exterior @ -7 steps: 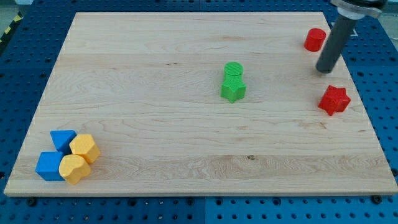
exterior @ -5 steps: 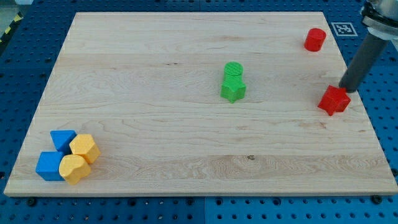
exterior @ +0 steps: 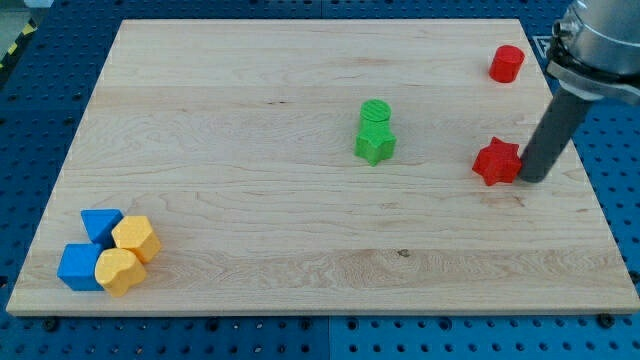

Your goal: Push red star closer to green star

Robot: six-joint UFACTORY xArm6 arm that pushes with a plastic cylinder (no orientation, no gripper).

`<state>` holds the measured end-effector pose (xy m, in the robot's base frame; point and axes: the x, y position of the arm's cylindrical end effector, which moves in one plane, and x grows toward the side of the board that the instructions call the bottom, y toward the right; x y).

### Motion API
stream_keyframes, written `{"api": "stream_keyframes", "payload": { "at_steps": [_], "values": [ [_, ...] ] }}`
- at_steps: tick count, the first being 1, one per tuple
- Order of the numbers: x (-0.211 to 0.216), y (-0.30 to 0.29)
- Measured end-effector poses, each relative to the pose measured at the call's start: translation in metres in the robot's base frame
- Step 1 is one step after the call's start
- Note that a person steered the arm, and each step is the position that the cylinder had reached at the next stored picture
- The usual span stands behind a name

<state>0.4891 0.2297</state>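
The red star (exterior: 497,162) lies on the wooden board (exterior: 250,220) at the view's right. My tip (exterior: 531,178) touches the star's right side. The green star (exterior: 374,145) sits near the board's middle, to the left of the red star, with a gap of bare wood between them. A green cylinder (exterior: 376,114) stands right behind the green star, touching it.
A red cylinder (exterior: 507,63) stands near the board's top right corner. Two blue blocks (exterior: 101,224) (exterior: 78,267) and two yellow blocks (exterior: 135,238) (exterior: 119,272) cluster at the bottom left corner. The board's right edge is close to my tip.
My tip swung from behind the red star to its right side and then moved left. The red star slid left, toward the green star.
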Motion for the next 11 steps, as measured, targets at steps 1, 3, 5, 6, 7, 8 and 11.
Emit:
{"api": "stream_keyframes", "payload": {
  "at_steps": [1, 3, 5, 6, 7, 8, 11],
  "values": [
    [0.0, 0.0],
    [-0.038, -0.009],
    [-0.011, 0.017],
    [-0.009, 0.018],
    [-0.009, 0.018],
    [-0.014, -0.008],
    [-0.058, -0.077]
  ]
}}
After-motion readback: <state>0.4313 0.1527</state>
